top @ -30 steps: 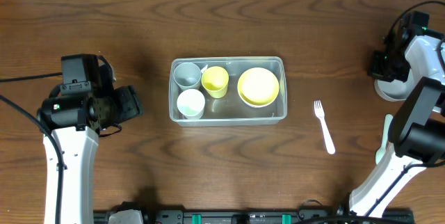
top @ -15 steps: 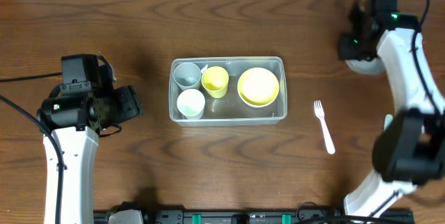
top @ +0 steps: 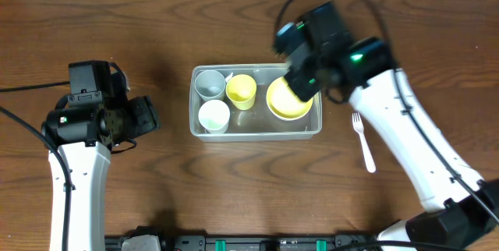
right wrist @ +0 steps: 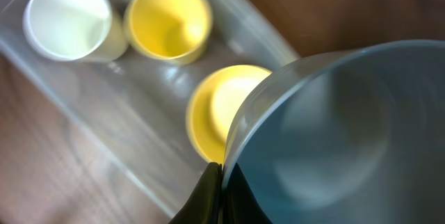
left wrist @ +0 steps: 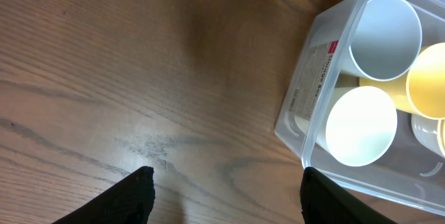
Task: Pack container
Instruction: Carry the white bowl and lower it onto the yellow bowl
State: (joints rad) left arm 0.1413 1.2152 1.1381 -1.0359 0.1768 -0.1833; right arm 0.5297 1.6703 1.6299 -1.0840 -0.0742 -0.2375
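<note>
Three small cups (top: 241, 90) and a yellow round bowl (right wrist: 215, 109) sit in the clear rectangular plastic container (top: 257, 133) at table (top: 156, 17) centre. We log right gripper (right wrist: 221, 196) clamped on a grey round bowl (right wrist: 334, 133) above it; left gripper (left wrist: 226, 196) fingers apart.

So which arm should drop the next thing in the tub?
Right. Its jaws pinch a grey bowl over the yellow bowl in the container; the left jaws hang open, empty, off to one side.
</note>
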